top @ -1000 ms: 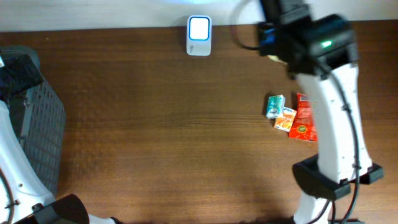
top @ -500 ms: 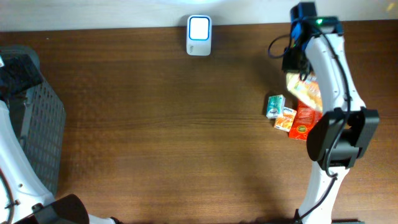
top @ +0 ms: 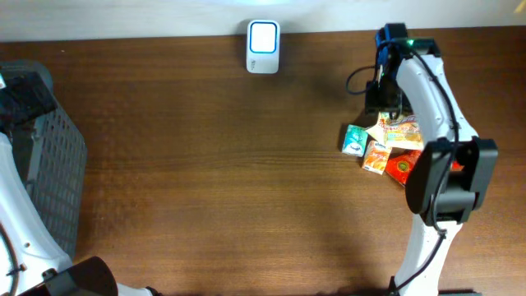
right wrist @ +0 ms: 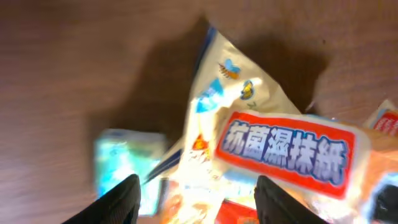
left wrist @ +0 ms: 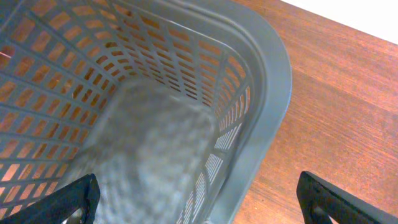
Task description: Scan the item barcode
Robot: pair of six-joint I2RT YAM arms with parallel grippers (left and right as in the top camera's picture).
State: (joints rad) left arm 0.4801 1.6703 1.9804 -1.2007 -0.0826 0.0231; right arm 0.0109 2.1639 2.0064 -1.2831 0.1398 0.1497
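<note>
A white wipes packet with a red label [right wrist: 286, 149] lies on the pile of items at the table's right [top: 400, 127]. My right gripper [right wrist: 198, 196] hovers just above it, fingers well apart, gripping nothing; from overhead the right gripper [top: 386, 107] sits at the pile's far edge. A teal box [top: 355, 141] lies left of the packet and shows blurred in the right wrist view [right wrist: 121, 165]. The white barcode scanner [top: 263, 47] stands at the table's far edge. My left gripper [left wrist: 199, 202] is wide open over the grey basket's rim [left wrist: 273, 74].
An orange packet [top: 376, 156] and a red packet [top: 403, 167] lie in the same pile, partly under the right arm. The grey basket [top: 57, 181] fills the table's left end. Bare wood lies between basket, scanner and pile.
The right arm came down from the far edge onto the pile with the wipes packet, then opened and let it go. The teal box shifted slightly left. The left arm stayed still.
</note>
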